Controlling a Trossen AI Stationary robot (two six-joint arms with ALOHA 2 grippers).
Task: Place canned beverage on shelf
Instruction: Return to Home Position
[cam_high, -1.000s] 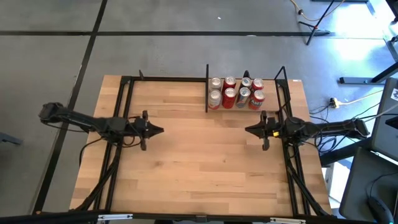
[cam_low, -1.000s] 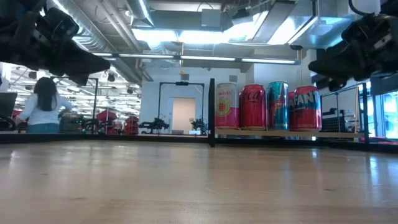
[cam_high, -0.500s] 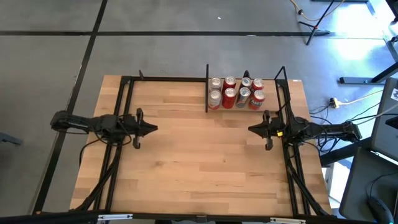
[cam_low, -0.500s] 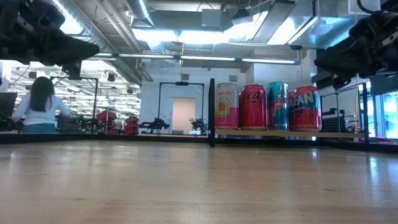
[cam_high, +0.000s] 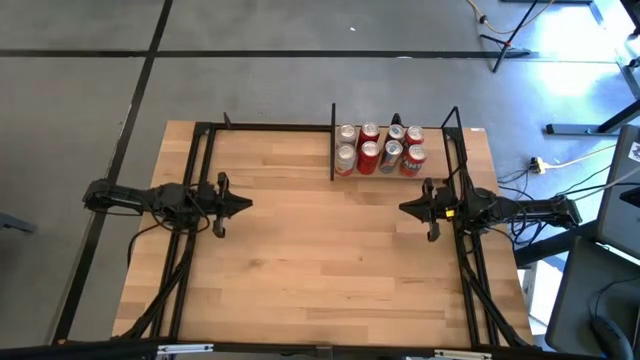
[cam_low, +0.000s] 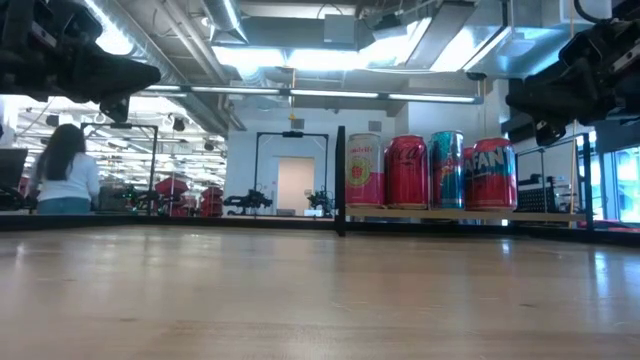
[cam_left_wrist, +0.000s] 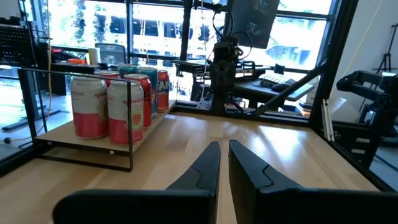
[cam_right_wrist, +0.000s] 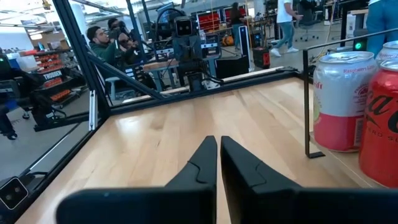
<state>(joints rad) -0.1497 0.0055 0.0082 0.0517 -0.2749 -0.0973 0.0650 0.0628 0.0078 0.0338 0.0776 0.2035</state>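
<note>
Eight cans stand upright on the shelf (cam_low: 460, 213) at the far right of the table (cam_high: 320, 260), two rows of four. Like sits behind like: a pink-and-white can (cam_low: 364, 171) at the left end by the dark divider, then a Coca-Cola can (cam_low: 406, 172), a teal can (cam_low: 446, 170) and a Fanta can (cam_low: 490, 173). We judge the paired rows are meant to fill the ledge neatly, and that the placing is done, leaving only the arms to park. The left tool (cam_high: 245, 205) hangs raised over the left-middle of the table, pointing right. Its fingers are drawn together to a thin slit and have hold of nothing. The right tool (cam_high: 402, 209) faces it from the right side, on the near side of the shelf's right end and apart from it. Its fingers are likewise closed to a sliver and empty. Both sit well above the wood, so nothing drags. Between them lies a broad stretch of bare table for any swing. The tight spot is on the right, where the black uprights stand close to that arm and the near row of cans stands close to the ledge's near edge.
</note>
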